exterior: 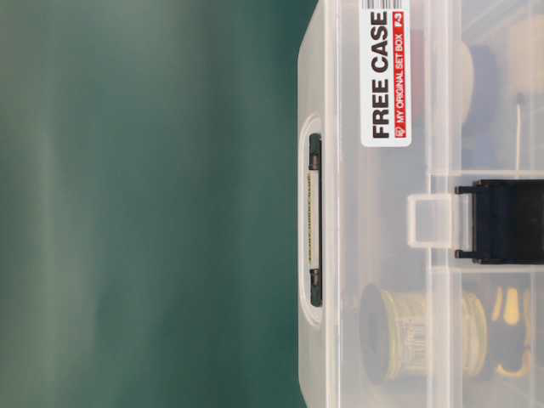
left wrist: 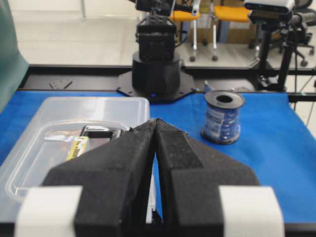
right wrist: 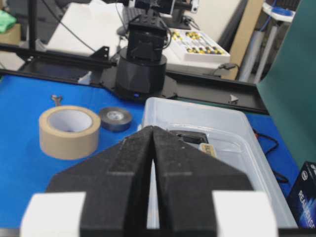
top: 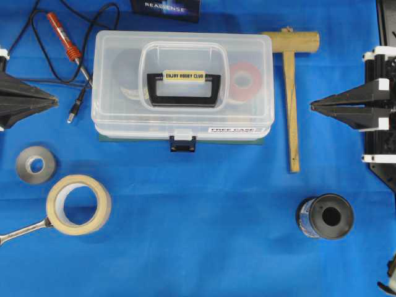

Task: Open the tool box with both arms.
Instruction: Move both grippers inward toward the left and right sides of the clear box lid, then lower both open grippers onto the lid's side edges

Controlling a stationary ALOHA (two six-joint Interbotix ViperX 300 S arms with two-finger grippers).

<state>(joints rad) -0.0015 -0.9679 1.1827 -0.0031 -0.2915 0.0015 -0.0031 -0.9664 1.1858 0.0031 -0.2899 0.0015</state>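
The tool box (top: 117, 93) is a clear plastic case lying closed on the blue cloth, with a black handle (top: 184, 88) bearing a yellow label and a dark blue front latch (top: 184, 143) fastened. It also shows as the tool box (exterior: 399, 255), the tool box (left wrist: 29, 138) and the tool box (right wrist: 197, 118). My left gripper (top: 55, 99) rests shut at the left edge, well clear of the box, its tips together (left wrist: 155, 120). Facing it from the right edge, my right gripper (top: 312, 106) is shut too, its tips touching (right wrist: 152, 127). Neither holds anything.
A soldering iron (top: 65, 38) with its cable lies left of the box. A grey tape roll (top: 35, 164), a beige masking tape roll (top: 78, 203) and a wrench (top: 21, 231) sit front left. A wooden mallet (top: 291, 93) lies right of the box, a wire spool (top: 326, 216) front right.
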